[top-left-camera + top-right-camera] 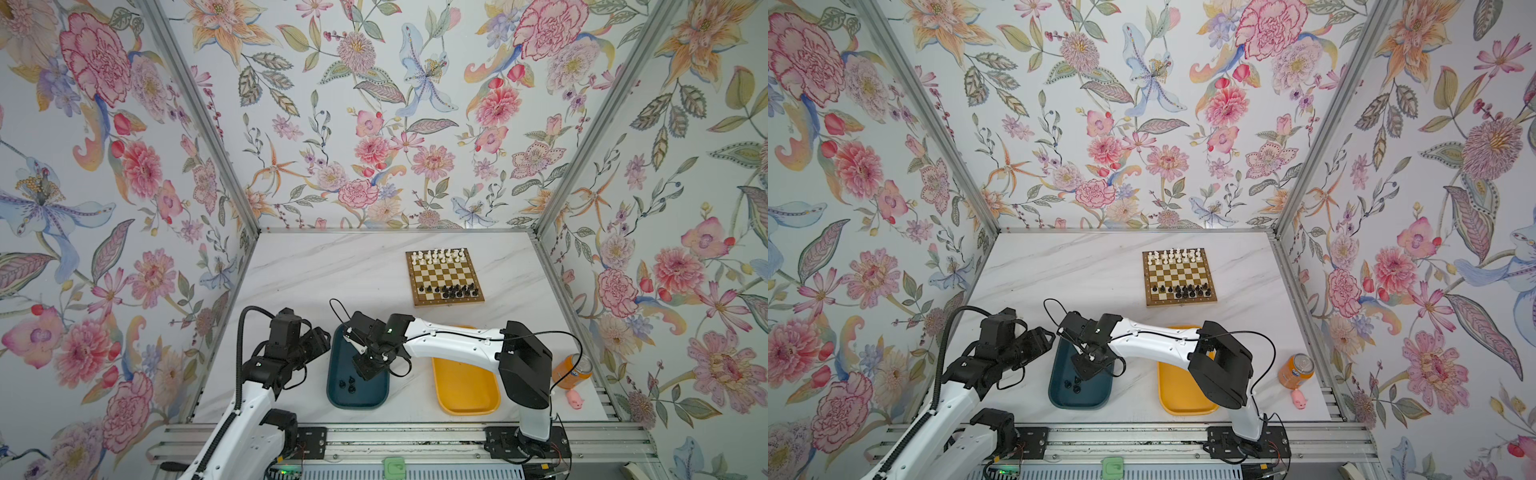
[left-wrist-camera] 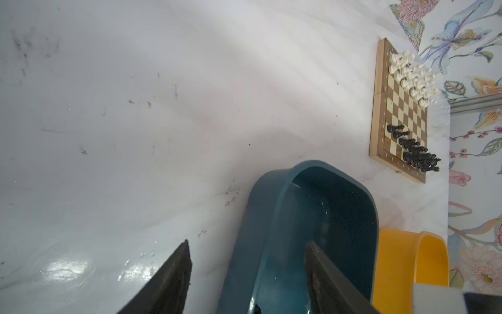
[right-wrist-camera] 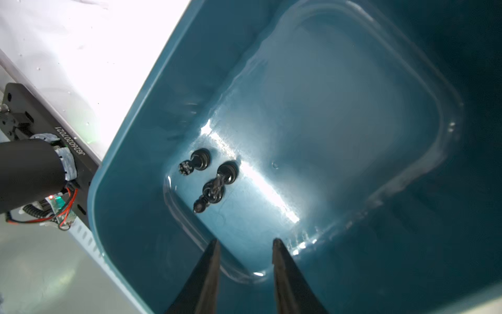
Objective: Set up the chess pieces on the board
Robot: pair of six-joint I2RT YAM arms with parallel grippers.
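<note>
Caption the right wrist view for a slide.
Open right pincer poised over the teal tray, just short of three black chess pieces on its floor.

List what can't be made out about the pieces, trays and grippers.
- Black pieces in the teal tray: too small in both top views to name; two overlap in the right wrist view.
- Yellow tray: the right arm covers its far part in both top views.
- Left gripper: black against its own arm in both top views, opening unreadable.
- Board: black-row gaps too small to count in both top views.
</note>
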